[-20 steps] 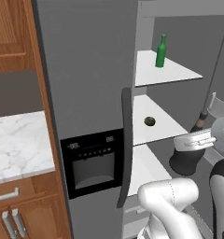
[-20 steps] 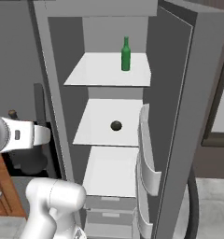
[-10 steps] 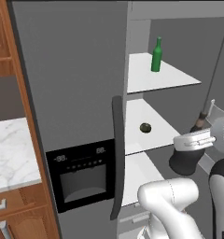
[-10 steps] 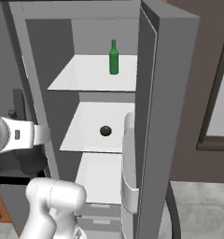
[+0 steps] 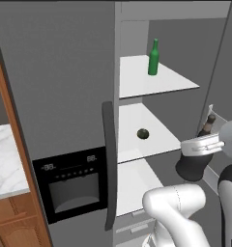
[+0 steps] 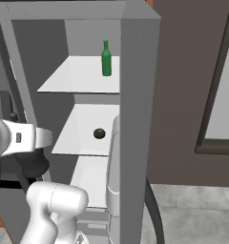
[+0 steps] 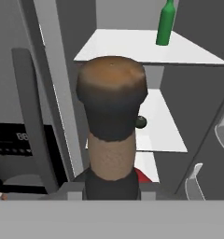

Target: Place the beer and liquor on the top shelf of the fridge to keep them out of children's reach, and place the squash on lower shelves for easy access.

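The gripper (image 5: 201, 144) pinches the liquor (image 5: 195, 161) before the open grey fridge (image 5: 65, 87) beside a marble counter (image 5: 4, 159).

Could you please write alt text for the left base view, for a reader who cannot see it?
The gripper holds the liquor before the open fridge. The beer stands on the top shelf; the squash sits on the shelf below.

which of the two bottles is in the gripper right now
The liquor, the squat dark bottle with the stopper, held in the gripper. The slim green beer stands alone on the top shelf.
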